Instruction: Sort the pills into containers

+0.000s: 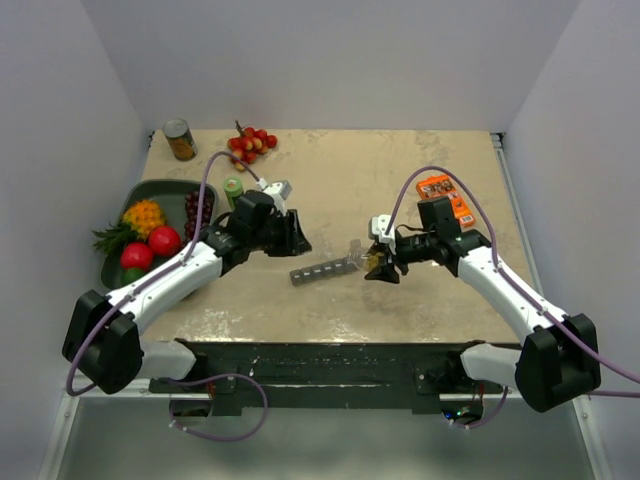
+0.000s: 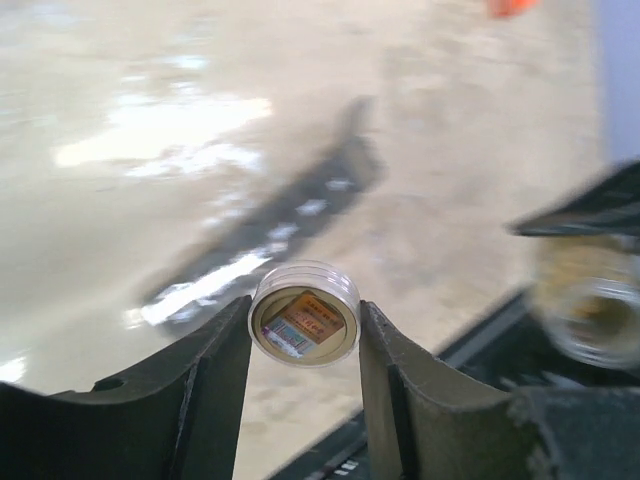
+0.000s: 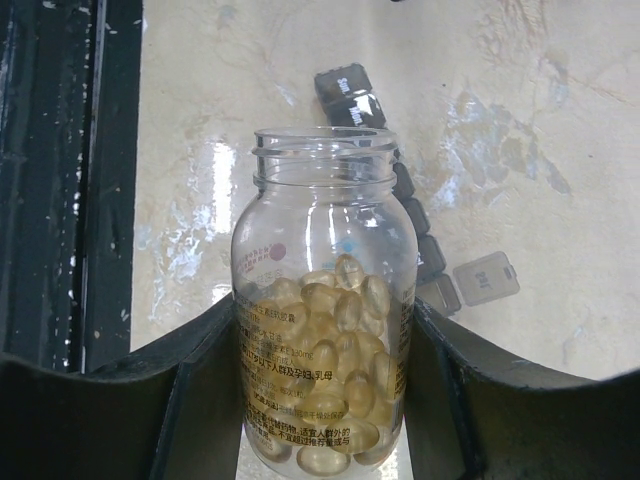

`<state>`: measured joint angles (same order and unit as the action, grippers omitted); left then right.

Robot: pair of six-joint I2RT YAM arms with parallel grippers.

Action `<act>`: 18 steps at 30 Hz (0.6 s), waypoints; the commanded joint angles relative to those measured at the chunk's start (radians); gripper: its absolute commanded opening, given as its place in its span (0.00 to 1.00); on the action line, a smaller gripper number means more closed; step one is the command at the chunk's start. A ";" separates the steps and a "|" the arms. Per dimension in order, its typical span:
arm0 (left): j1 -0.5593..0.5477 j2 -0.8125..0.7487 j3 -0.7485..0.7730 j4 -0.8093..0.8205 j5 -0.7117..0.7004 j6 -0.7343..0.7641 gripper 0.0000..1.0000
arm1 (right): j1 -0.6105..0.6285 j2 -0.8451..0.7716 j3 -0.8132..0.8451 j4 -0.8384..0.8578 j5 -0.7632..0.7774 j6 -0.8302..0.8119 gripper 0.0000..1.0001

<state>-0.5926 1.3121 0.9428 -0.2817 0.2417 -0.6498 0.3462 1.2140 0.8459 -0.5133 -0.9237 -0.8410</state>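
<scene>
Near strip (image 1: 325,268), right gripper (image 3: 322,335) clamps open bottle (image 3: 322,225) holding pills (image 3: 345,300); left gripper (image 2: 305,312) pinches cap (image 2: 304,328)

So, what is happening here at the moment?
The right claw holds an open bottle of pills. The left claw holds a small clear cap. The organizer lies between them, with one lid open. I see no pills outside the bottle.

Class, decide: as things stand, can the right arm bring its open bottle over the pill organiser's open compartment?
Probably yes. The right gripper holds the uncapped bottle right beside the organiser at its open end, with nothing between them. The left gripper, holding the cap, stands clear.
</scene>
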 commanded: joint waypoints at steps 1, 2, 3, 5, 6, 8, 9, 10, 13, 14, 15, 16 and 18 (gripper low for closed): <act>0.043 -0.005 -0.083 -0.174 -0.353 0.157 0.00 | -0.018 -0.030 -0.008 0.076 0.019 0.063 0.00; 0.054 -0.002 -0.097 -0.174 -0.392 0.171 0.00 | -0.022 -0.028 -0.010 0.081 0.028 0.069 0.00; 0.068 0.004 -0.110 -0.174 -0.419 0.176 0.00 | -0.029 -0.028 -0.010 0.093 0.031 0.085 0.00; 0.073 0.007 -0.140 -0.166 -0.475 0.187 0.00 | -0.035 -0.030 -0.013 0.108 0.048 0.103 0.00; 0.077 0.015 -0.150 -0.159 -0.487 0.188 0.00 | -0.042 -0.028 -0.016 0.123 0.054 0.120 0.00; 0.083 0.030 -0.168 -0.149 -0.508 0.191 0.02 | -0.046 -0.028 -0.018 0.137 0.065 0.137 0.00; 0.089 0.048 -0.173 -0.146 -0.513 0.191 0.05 | -0.052 -0.028 -0.021 0.148 0.080 0.149 0.00; 0.096 0.058 -0.180 -0.142 -0.513 0.193 0.09 | -0.053 -0.030 -0.022 0.154 0.085 0.154 0.00; 0.112 0.082 -0.191 -0.129 -0.501 0.194 0.21 | -0.061 -0.030 -0.025 0.171 0.102 0.174 0.00; 0.116 0.085 -0.193 -0.126 -0.495 0.191 0.24 | -0.062 -0.031 -0.025 0.174 0.105 0.177 0.00; 0.123 0.084 -0.196 -0.125 -0.490 0.190 0.29 | -0.068 -0.031 -0.027 0.177 0.109 0.183 0.00; 0.128 0.082 -0.196 -0.122 -0.484 0.190 0.37 | -0.069 -0.030 -0.027 0.180 0.111 0.186 0.00; 0.134 0.076 -0.190 -0.125 -0.478 0.188 0.43 | -0.079 -0.031 -0.027 0.183 0.111 0.194 0.00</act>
<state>-0.4767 1.3972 0.7467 -0.4385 -0.2165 -0.4770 0.2832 1.2102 0.8238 -0.3851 -0.8230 -0.6857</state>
